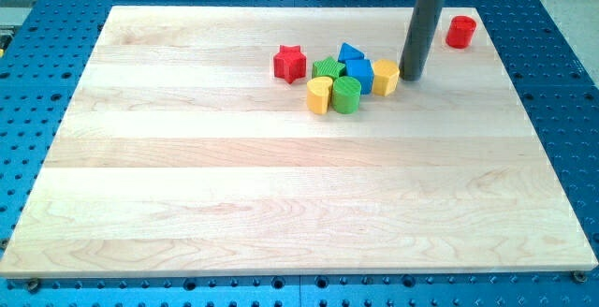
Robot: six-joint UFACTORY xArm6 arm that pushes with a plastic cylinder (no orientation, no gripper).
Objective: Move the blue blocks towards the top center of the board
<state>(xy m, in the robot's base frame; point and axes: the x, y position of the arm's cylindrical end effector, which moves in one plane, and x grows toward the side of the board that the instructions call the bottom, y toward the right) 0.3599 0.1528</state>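
Observation:
Two blue blocks sit in a cluster near the top centre of the board: a blue triangular block (pixel 351 52) and a blue cube (pixel 360 74) just below it. My tip (pixel 411 77) stands at the cluster's right side, right next to a yellow block (pixel 386 77) that touches the blue cube. The dark rod rises from the tip toward the view's top.
A green star-like block (pixel 328 68), a green cylinder (pixel 346 94) and a yellow heart-shaped block (pixel 320 94) crowd the cluster's left and bottom. A red star (pixel 290 63) lies further left. A red cylinder (pixel 460 32) stands near the top right corner. The wooden board (pixel 281 195) rests on a blue perforated table.

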